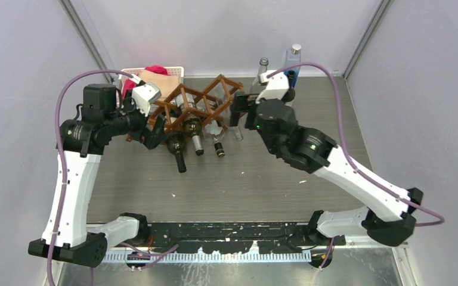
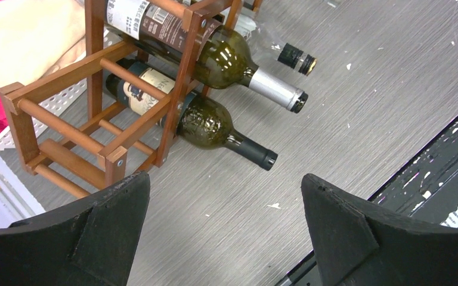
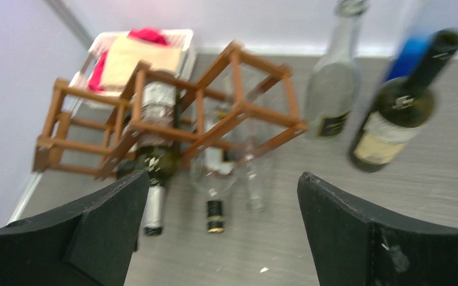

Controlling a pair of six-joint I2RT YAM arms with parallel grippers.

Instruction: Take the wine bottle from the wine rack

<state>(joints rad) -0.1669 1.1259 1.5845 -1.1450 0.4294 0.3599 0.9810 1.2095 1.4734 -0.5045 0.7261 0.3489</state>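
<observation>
- The brown wooden lattice wine rack (image 2: pixel 21 128) stands at the back of the grey table (image 2: pixel 364 89). Four bottles lie in its cells, necks toward the arms. None is out, so the whole job is left to do.
- The left gripper (image 2: pixel 222 179) hangs by the rack's left end, jaws wide apart and empty. The right gripper (image 3: pixel 223 179) hovers off the right end, equally wide and empty.
- The dark green wine bottle with a black capsule (image 2: pixel 209 122) lies in a lower cell, nearest the left gripper (probably the one to take).
- Above it lies a green bottle with a silver capsule (image 2: pixel 226 56), and beyond that a clear bottle with a black cap (image 2: pixel 296 58).
- The lower label begins "NE", with the rest behind a bar. The upper label's print is too small to read.
</observation>
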